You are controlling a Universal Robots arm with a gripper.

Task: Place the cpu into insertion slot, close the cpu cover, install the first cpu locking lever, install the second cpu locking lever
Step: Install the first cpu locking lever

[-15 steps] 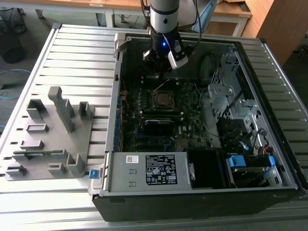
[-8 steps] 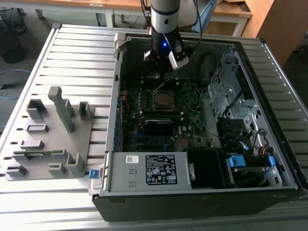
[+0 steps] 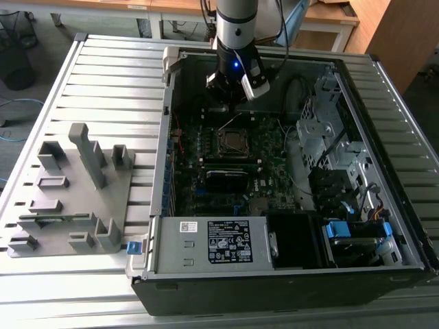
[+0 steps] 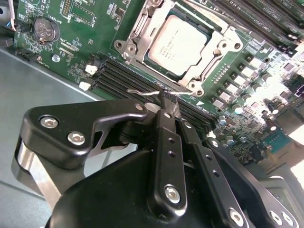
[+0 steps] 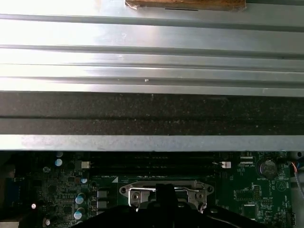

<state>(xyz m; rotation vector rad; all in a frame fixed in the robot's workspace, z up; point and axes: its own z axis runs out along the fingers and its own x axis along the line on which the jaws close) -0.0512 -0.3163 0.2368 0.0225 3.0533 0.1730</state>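
— Where was the cpu [image 4: 178, 40] found?
— It was seen seated flat on the board [image 4: 85, 52]. Its grey top was framed by the window of the cover [image 4: 227, 42], which was laid down shut over it.
— And the gripper [image 4: 167, 102]?
— It was held just beside the cover's edge, on the side facing the memory slots [image 4: 126, 76]. Its jaws were pressed together, and the end of a thin wire lever [image 4: 142, 92] was pinched between them.
— Was the lever latched?
— That could not be told. The wire was seen lying along the cover's edge, just above the slots.
— What else was noted on the board?
— A coin battery [image 4: 46, 28] was seen well apart from the cover, near the board's rim.
— And farther out?
— In the exterior view the board was seen lying inside an open case [image 3: 384, 226], which was set on a slatted desk [image 3: 110, 82]. The arm [image 3: 236, 27] was lowered into the case. A grey fixture [image 3: 68, 199] was placed on the desk at the exterior view's left, beside the case.
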